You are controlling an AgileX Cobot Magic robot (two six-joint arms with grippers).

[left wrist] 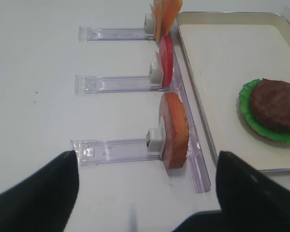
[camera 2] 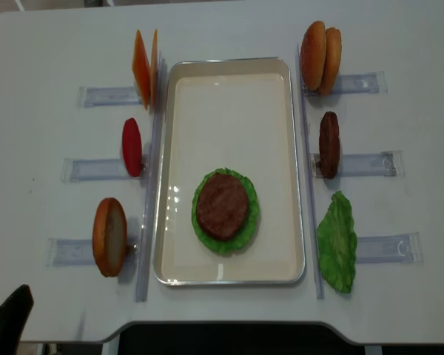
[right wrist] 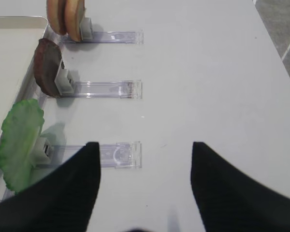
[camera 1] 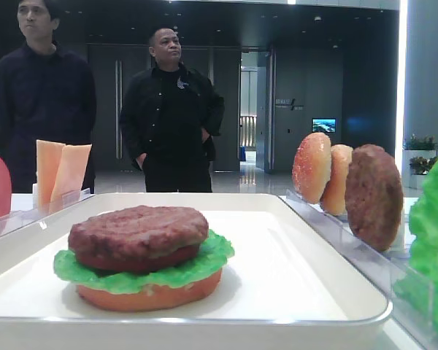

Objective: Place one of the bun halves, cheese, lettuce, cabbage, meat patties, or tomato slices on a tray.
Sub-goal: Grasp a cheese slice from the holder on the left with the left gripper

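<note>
The white tray (camera 2: 229,111) lies mid-table and holds a stack: a bun base (camera 1: 150,295), lettuce (camera 2: 246,229) and a meat patty (camera 2: 222,205) on top. Left of the tray stand cheese (camera 2: 142,68), a tomato slice (camera 2: 132,146) and a bun half (camera 2: 109,236). On its right stand two bun halves (camera 2: 320,56), a patty (camera 2: 328,144) and a lettuce leaf (camera 2: 337,242). My left gripper (left wrist: 146,157) is open and empty, raised near the front edge, short of the bun half (left wrist: 175,129). My right gripper (right wrist: 145,145) is open and empty, above the table and short of the lettuce (right wrist: 20,142).
Clear plastic holder rails (camera 2: 370,164) stick out sideways from each standing item on both sides of the tray. Two people (camera 1: 171,109) stand behind the table. The table's front edge (camera 2: 229,342) runs close below the tray.
</note>
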